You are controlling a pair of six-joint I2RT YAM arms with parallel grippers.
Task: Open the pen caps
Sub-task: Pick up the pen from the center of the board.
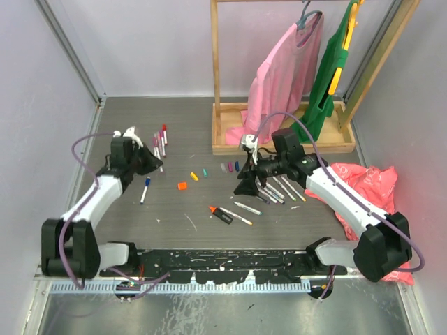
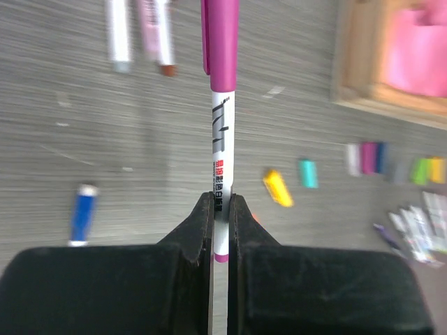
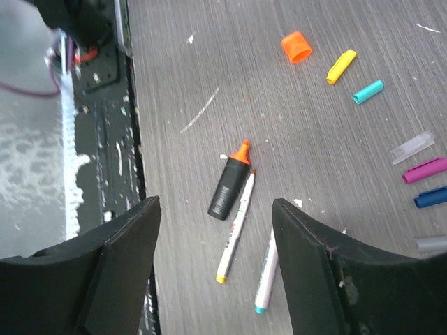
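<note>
My left gripper (image 1: 155, 162) is shut on a white pen (image 2: 222, 160) with a magenta cap (image 2: 221, 42) on its far end, held above the table. More capped pens (image 1: 160, 142) lie behind it, and a blue-capped pen (image 1: 145, 189) lies nearer. My right gripper (image 1: 246, 187) is open and empty above the orange-and-black marker (image 3: 229, 183) and two uncapped white pens (image 3: 236, 227). Loose caps lie mid-table: orange (image 3: 297, 47), yellow (image 3: 341, 66), teal (image 3: 367, 91), then clear, magenta (image 3: 424, 169) and blue. Several uncapped pens (image 1: 279, 190) lie under the right arm.
A wooden clothes rack (image 1: 279, 143) with a pink garment (image 1: 283, 73) and a green one (image 1: 334, 63) stands at the back right. A crumpled pink bag (image 1: 367, 185) lies at the right. A black strip (image 1: 223, 259) runs along the near edge.
</note>
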